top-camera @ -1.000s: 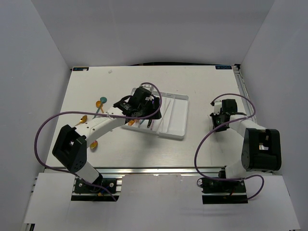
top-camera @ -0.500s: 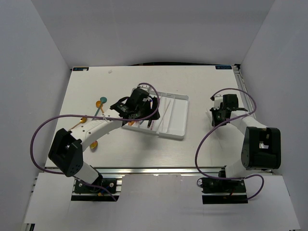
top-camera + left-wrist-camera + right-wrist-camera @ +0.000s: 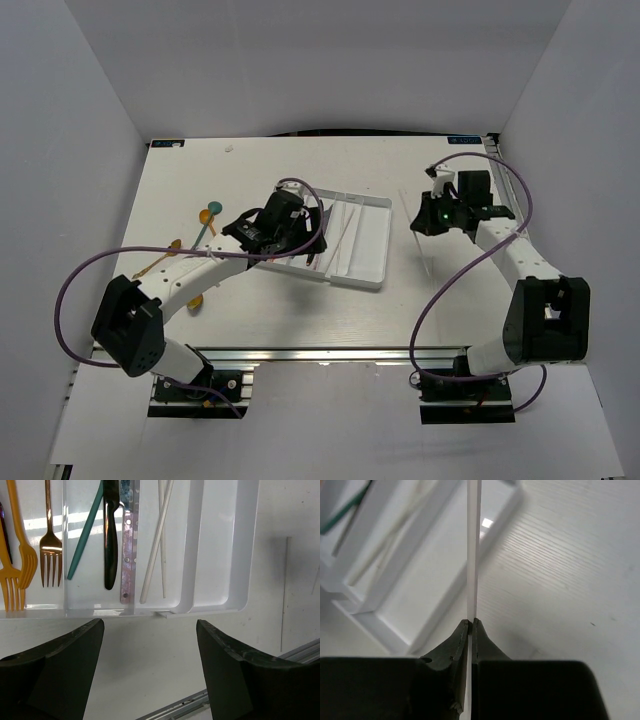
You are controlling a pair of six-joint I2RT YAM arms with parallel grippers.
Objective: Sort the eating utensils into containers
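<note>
**Right fingers** (image 3: pixel 464 636): closed tight on one pale chopstick (image 3: pixel 474 550), gripped near the middle, with both ends standing clear of the tips. In the top view the chopstick hangs over the bench (image 3: pixel 300 320), to the right of the tray (image 3: pixel 372 278) and apart from it. It is not yet over any compartment.

**Left fingers** (image 3: pixel 287 224): spread wide and holding nothing, hovering over the near-left part of the tray.

**Tray contents, left wrist view:**
- Forks (image 3: pixel 30 560), orange-gold, lie in the leftmost compartment.
- The next compartment holds a teal utensil (image 3: pixel 86 532), a black knife (image 3: pixel 110 535) and an iridescent piece (image 3: pixel 126 545). Their heads are out of view.
- Two chopsticks (image 3: pixel 156 545) lie crossed in the third compartment.
- The rightmost compartment (image 3: pixel 215 545) holds nothing visible.

**Outstanding:** spoons (image 3: pixel 208 213), several gold and one teal, lie loose on the bench left of the tray. None is seen inside it. Whatever sits under the left arm cannot be checked.

**Assessment:** the task looks past the halfway mark, with forks and knives apparently sorted and chopsticks partly so. The held chopstick belongs with the pair in the third compartment. The spoons are left to do and would presumably go in the vacant fourth compartment.
</note>
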